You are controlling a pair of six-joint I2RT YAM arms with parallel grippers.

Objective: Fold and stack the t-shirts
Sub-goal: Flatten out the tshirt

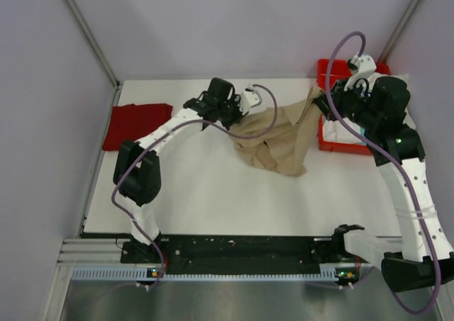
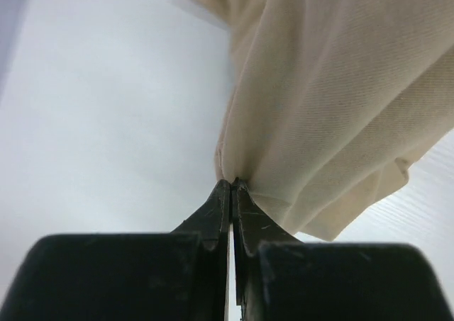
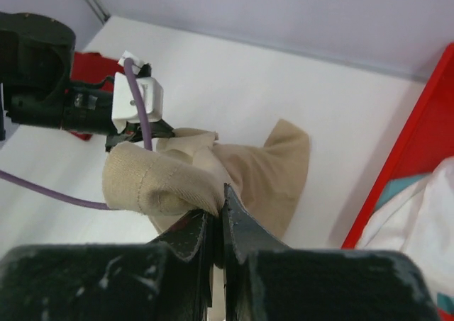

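Tan t-shirt (image 1: pixel 273 140): held at 2 points, 1 by each gripper, over the middle-right of the table; its lower folds rest bunched on the surface.
Left gripper (image 2: pixel 232 185): fingers pressed together, pinching a fold at the edge of the tan t-shirt right at their tips; in the left wrist view the cloth spreads up and to the right from the pinch.
Right gripper (image 3: pixel 221 193): fingers pressed together on a rolled, stitched hem of the same shirt; the hem bulges out to the left of the tips.
Cloth between the grippers: sags in loose creases, with 1 rounded flap lying on the table towards the bin.
Arms: the left arm bends in from the near-left base, the right arm from the near-right base; both wrists are at the far half of the table, near each other.
Dark red t-shirt (image 1: pixel 138 125): folded flat at the far left edge of the table, well apart from the tan one, with nothing touching it.
Red bin (image 1: pixel 328 145): at the far right of the table, just beside the right gripper.
White t-shirt (image 3: pixel 425 222): inside the bin, crumpled.
Teal t-shirt (image 3: pixel 397 190): a strip shows in the bin against the white one.
Table (image 1: pixel 213 193): white, with pale walls around it.
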